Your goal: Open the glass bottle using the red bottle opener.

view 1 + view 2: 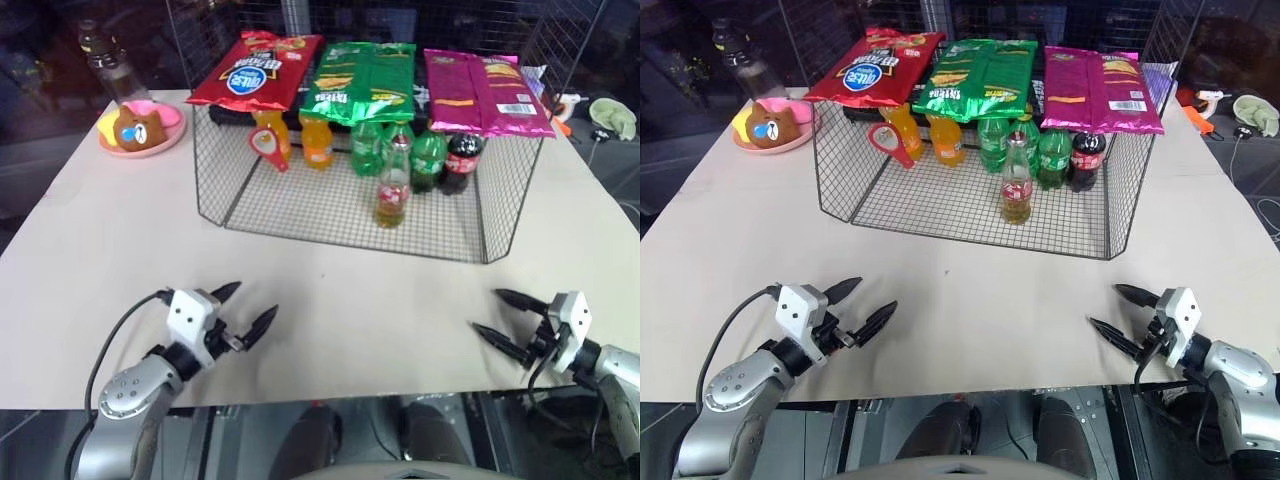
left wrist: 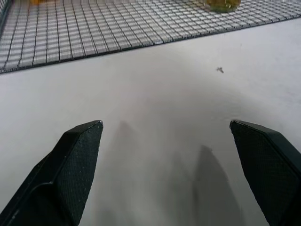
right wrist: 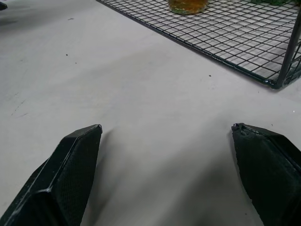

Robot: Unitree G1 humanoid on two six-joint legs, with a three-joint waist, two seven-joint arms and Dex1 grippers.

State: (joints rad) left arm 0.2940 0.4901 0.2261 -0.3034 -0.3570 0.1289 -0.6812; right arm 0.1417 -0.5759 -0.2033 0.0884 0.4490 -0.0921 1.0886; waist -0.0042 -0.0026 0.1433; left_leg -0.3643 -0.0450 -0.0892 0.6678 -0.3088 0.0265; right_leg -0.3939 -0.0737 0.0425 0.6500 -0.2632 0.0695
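From my head cameras, a wire basket (image 1: pixel 250 215) sits across the upper middle of the frame on the desk (image 1: pixel 330 300). Inside it, the glass bottle (image 1: pixel 394 186) stands upright near the front mesh, neck pointing straight up, amber drink in its lower half. Behind it stand two orange soda bottles (image 1: pixel 316 140), green plastic bottles (image 1: pixel 366 148) and a dark cola bottle (image 1: pixel 463 160). The red bottle opener (image 1: pixel 270 147) hangs at the upper left part of the basket, ring head up, handle slanting down to the right. Three snack bags (image 1: pixel 362 78) lie over the basket's top. At the far upper left, a pink plate (image 1: pixel 168 142) holds a bear-shaped toy (image 1: pixel 138 127).

My left gripper (image 1: pixel 248 310) is at lower left and my right gripper (image 1: pixel 496 315) at lower right, both nearly level above the desk, angled inward, fingers spread wide and empty.

In my left wrist view, my fingers (image 2: pixel 75 160) stand far apart over bare desk, the basket floor beyond.

In my right wrist view, my fingers (image 3: pixel 70 165) also gape wide; the glass bottle's base (image 3: pixel 188 5) sits on the mesh ahead.
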